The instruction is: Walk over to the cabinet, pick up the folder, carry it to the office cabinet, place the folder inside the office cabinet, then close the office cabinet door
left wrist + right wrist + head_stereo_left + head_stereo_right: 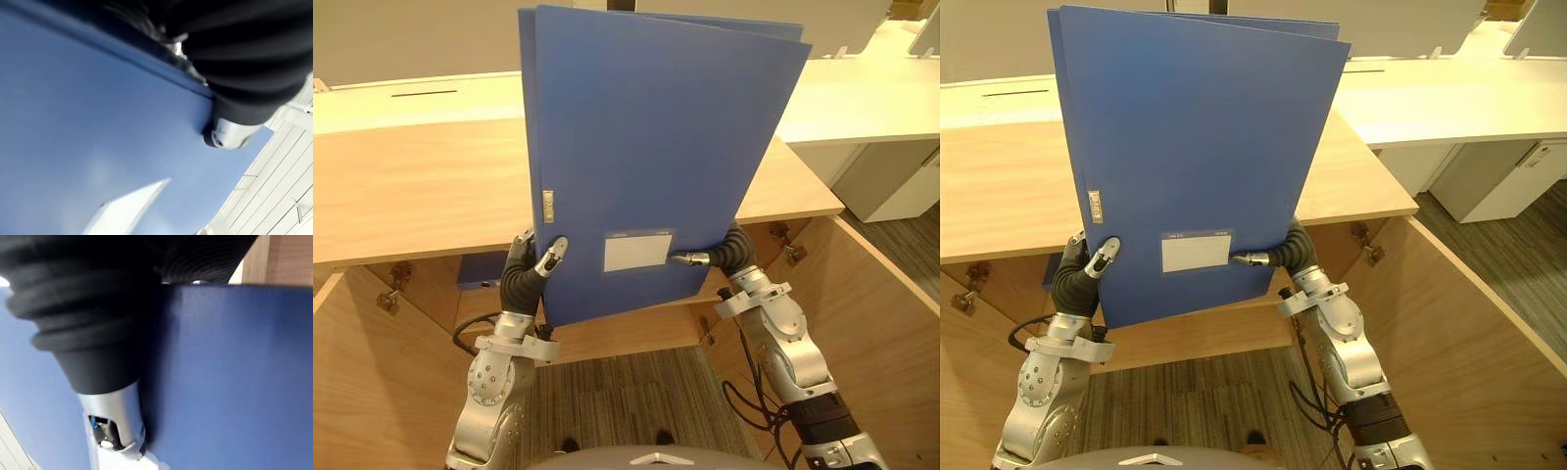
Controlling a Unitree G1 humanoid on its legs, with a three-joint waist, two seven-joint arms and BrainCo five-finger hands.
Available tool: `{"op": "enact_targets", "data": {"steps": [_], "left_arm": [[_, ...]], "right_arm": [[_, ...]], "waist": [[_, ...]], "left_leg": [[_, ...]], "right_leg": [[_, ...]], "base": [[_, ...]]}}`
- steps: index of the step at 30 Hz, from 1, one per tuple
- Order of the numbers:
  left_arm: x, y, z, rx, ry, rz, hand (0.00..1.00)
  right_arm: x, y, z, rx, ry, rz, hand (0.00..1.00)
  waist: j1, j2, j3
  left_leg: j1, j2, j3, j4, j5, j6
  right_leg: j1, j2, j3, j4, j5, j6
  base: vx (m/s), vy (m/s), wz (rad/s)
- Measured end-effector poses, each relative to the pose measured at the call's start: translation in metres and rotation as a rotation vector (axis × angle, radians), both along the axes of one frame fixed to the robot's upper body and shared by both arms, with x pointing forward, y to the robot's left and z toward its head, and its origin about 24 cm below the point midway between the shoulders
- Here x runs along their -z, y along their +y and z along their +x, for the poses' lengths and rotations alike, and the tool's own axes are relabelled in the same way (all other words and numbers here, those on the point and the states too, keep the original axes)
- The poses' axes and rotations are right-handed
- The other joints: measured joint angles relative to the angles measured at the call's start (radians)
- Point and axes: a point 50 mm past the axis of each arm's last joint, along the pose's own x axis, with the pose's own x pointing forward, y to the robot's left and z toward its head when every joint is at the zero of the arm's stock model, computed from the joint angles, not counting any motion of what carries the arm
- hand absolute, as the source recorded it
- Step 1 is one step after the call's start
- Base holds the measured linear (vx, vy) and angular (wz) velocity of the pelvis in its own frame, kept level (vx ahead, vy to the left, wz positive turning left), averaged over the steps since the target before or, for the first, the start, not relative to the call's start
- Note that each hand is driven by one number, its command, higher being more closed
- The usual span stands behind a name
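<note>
While left hand (548,258) and right hand (724,257) clamp its lower edges, the blue plastic folder (651,157) stands upright — open wooden cabinet (431,289) just below.

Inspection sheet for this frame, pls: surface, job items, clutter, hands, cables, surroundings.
surface: wooden cabinet top, partly hidden behind the folder.
job's things: blue folder held upright in front of the cabinet, white label facing the camera; cabinet doors open.
clutter: a blue item inside the cabinet, kind unclear.
hands: left hand and right hand each pinch a lower corner of the folder, thumbs on its front.
cables: black ones looping beside both arms.
surroundings: white desks beyond the cabinet; carpet floor below.
</note>
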Motion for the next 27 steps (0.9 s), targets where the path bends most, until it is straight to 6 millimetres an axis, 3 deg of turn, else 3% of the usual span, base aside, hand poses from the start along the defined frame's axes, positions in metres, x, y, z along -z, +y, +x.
{"op": "enact_targets", "data": {"steps": [6,7,20,23,27], "left_arm": [[0.000,0.001,0.000,-0.008,-0.004,0.041,1.00],[0.000,0.001,0.000,-0.014,-0.007,0.045,0.00],[-0.005,0.023,0.005,-0.340,-0.078,0.206,0.00],[-0.003,0.040,0.005,-0.485,-0.057,0.194,0.00],[0.014,0.066,-0.002,-0.662,0.044,0.172,0.00]], "right_arm": [[0.005,0.002,0.001,0.004,0.022,0.018,1.00],[0.006,0.003,0.001,0.006,0.022,0.025,1.00],[0.015,0.026,-0.003,0.072,0.046,0.157,1.00],[0.017,0.023,-0.004,0.118,0.058,0.197,1.00],[0.013,0.015,-0.003,0.182,0.044,0.238,1.00]], "waist": [[0.002,0.007,-0.014],[0.002,0.007,-0.016],[0.006,-0.021,-0.058],[0.018,-0.022,-0.059],[0.019,-0.022,-0.059]], "left_leg": [[-0.002,0.000,-0.001,-0.001,0.012,-0.002],[-0.002,0.000,-0.001,-0.001,0.013,-0.002],[-0.018,0.000,-0.027,-0.001,0.027,-0.005],[-0.018,0.000,-0.028,-0.001,0.027,-0.005],[-0.018,0.000,-0.030,-0.001,0.027,-0.005]], "right_leg": [[-0.008,0.000,-0.001,0.001,-0.001,0.001],[-0.008,0.000,-0.001,0.000,-0.001,0.001],[-0.009,-0.002,-0.026,-0.005,-0.004,-0.004],[-0.008,-0.002,-0.027,-0.003,-0.004,-0.004],[-0.007,-0.002,-0.030,-0.003,-0.005,-0.004]], "base": [[-0.06,-0.023,0.00],[-0.04,-0.020,0.01],[-0.04,-0.016,0.06],[0.00,0.000,0.00],[0.00,0.000,0.00]]}}
